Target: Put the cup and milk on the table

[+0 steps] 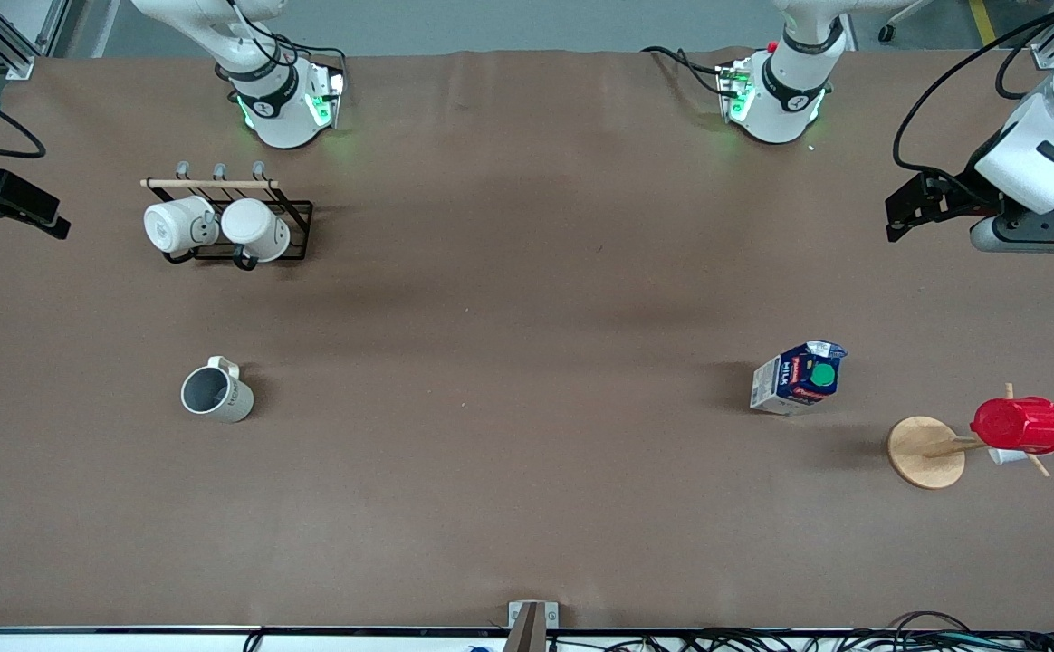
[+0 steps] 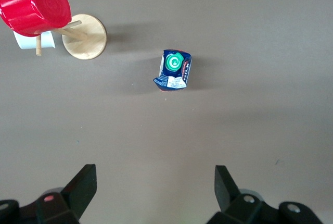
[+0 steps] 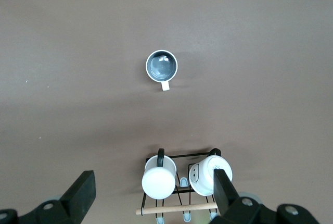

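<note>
Red cup [image 1: 1020,425] hung on its wooden stand [image 1: 925,452], nearest the front camera, at the left arm's end of the table [image 1: 527,507]. Milk [image 1: 800,377] stood upright on the table just beside that stand, a little farther from the camera and toward the middle, green cap up, nothing touching it. Cup [image 1: 216,391] sat upright on the table at about the same depth, well apart from the milk, toward the right arm's end, handle pointing toward the robot bases, grey inside showing. Farther from the camera than the cup, black wire rack [image 1: 251,226] held two white mugs [image 1: 255,229] under a wooden bar. Left gripper [image 2: 153,185] hung high over the left arm's end of the table, fingers spread wide apart, holding nothing, milk visible below it in the left wrist view. Right gripper [image 3: 153,191] hung high above the rack area, fingers also wide apart and holding nothing, cup and rack both visible below it
</note>
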You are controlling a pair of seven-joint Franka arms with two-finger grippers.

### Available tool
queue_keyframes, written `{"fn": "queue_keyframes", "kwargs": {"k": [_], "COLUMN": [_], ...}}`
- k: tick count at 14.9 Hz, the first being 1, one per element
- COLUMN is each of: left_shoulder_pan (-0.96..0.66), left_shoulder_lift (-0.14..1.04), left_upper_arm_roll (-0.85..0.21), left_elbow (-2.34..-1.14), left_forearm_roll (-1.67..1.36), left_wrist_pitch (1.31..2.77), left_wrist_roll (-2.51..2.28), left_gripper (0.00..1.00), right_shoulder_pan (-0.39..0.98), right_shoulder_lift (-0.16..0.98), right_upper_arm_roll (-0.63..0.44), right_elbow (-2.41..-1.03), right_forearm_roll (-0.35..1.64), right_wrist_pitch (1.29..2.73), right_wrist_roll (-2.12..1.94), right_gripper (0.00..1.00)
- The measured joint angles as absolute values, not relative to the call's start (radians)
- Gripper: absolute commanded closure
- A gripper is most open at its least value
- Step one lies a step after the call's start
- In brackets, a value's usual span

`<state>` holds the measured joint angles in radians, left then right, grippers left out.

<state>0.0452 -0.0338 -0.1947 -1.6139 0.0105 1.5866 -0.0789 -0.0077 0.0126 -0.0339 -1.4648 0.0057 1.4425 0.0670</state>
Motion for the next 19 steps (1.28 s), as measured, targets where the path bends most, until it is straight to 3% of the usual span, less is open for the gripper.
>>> {"fn": "queue_keyframes", "kwargs": {"k": [8,12,15,19], "left_shoulder_pan": [0.054,0.079,0.074,0.058], "left_shoulder_lift": [0.029,0.158,0.23,0.292], "left_upper_arm_roll": [-0.19,-0.185,-0.186,-0.198], "left_elbow": [-1.576,-1.64,-1.743,-1.756], "left_forearm_roll": [0.011,0.012,0.014,0.018], "left_wrist_pitch": [1.603,1.821,2.017,2.077], "left_wrist_roll": [-0.079,-0.079,-0.079,-0.079], "left_gripper": [0.0,0.0,0.0,0.0], "right_shoulder_pan": [-0.009,-0.009,-0.011,-0.016], "right_shoulder_lift": [0.013,0.04,0.12,0.238], "right_upper_arm_roll": [-0.04,-0.04,-0.046,-0.06], "right_elbow": [-1.464,-1.477,-1.607,-1.787], "right_forearm_roll": [0.006,0.006,0.005,0.004], "right_wrist_pitch": [1.442,1.463,1.702,1.995], "right_wrist_roll": [0.034,0.023,-0.033,-0.117], "right_gripper": [0.0,0.0,0.0,0.01]}}
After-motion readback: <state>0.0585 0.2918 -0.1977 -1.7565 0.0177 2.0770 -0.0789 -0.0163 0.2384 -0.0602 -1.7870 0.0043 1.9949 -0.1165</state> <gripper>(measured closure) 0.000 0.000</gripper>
